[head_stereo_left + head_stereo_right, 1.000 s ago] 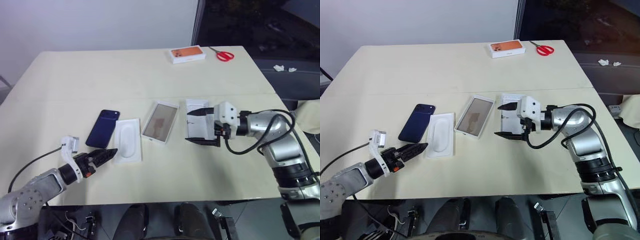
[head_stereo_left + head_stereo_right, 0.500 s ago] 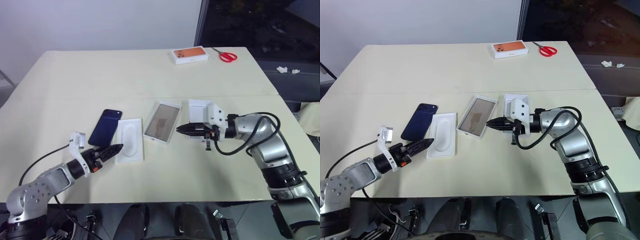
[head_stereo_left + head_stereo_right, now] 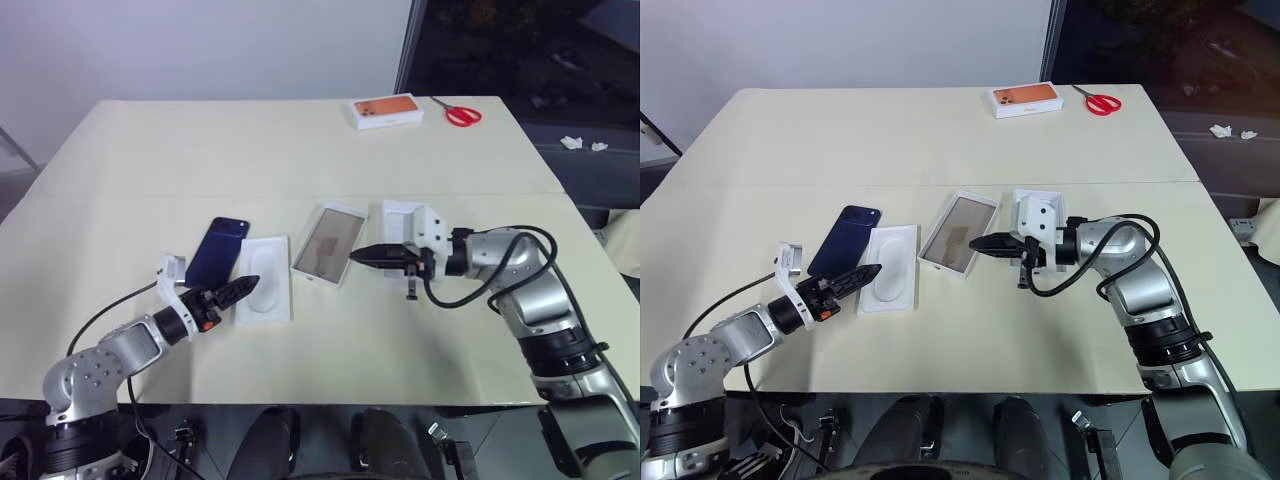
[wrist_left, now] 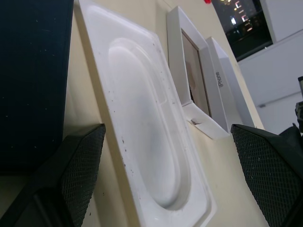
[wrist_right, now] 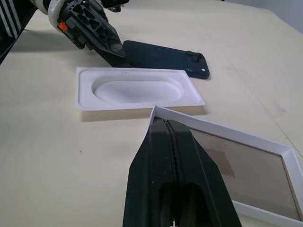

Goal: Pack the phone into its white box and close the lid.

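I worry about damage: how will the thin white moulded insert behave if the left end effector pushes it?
The insert looks thin and hollow, so it is probably very light and should slide easily on the smooth table. Its thin rim may flex or ride up. Lying flat, it is unlikely to tip.

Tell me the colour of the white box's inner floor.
Tan-brown, framed by white walls; the white box shows it best in the right wrist view.

A white moulded insert (image 3: 262, 292) with an oval recess is laid flat on the cream counter (image 3: 250, 150), left of centre. A white box with an orange face (image 3: 387, 110) is placed at the far edge, and red-handled scissors (image 3: 462, 113) are laid just beside it on the right.
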{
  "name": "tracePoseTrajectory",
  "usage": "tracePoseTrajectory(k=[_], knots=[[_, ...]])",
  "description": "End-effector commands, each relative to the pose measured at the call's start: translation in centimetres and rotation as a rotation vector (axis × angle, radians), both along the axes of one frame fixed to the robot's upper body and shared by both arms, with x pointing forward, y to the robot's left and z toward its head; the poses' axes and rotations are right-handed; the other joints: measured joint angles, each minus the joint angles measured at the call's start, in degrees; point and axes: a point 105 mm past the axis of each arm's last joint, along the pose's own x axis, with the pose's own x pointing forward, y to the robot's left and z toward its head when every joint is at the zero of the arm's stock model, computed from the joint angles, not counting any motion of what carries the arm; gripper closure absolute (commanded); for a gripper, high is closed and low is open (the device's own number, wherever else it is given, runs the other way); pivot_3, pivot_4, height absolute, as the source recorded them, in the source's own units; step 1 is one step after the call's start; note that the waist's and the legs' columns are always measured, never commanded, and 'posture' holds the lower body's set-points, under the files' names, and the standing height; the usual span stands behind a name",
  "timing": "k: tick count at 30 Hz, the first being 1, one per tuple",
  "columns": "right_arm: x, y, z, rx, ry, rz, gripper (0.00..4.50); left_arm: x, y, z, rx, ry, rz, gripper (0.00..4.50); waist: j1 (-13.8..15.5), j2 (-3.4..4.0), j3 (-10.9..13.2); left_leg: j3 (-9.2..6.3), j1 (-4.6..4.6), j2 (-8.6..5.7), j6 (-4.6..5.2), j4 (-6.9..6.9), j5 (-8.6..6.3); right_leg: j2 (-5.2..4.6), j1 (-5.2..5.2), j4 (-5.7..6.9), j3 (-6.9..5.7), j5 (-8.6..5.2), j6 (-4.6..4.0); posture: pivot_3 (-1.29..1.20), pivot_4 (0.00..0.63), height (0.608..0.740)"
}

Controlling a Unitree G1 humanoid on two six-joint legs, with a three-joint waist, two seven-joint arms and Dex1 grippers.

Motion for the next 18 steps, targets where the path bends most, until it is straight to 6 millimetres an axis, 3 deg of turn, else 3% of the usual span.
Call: tracePoseTrajectory(k=[1,8,18], knots=[[-0.1,1.0,1.4,0.014,-0.070,0.028,4.50,-0.2,-0.6,-2.2,-0.048,0.111,-0.010,0.76,0.0,0.01,0.0,-0.01,0.04,-0.01,0.00,0.00,0.00,0.00,0.04,0.00,0.00,0.00,0.00,0.00,0.150,0.740],[-0.2,0.8,1.4,0.012,-0.071,0.023,4.50,-0.3,0.2,-2.4,-0.058,0.123,0.004,4.47,-0.1,0.05,0.0,-0.02,0.00,-0.03,0.03,-0.02,-0.02,-0.01,0.03,-0.10,-0.01,0.00,0.00,0.00,0.150,0.740],[-0.2,0.6,1.6,0.014,-0.087,0.009,4.50,-0.3,0.9,-2.3,-0.078,0.124,0.023,4.47,-0.3,0.06,0.0,-0.05,0.07,-0.02,0.03,-0.07,-0.02,-0.01,0.07,-0.09,-0.01,0.00,0.00,0.00,0.150,0.740]])
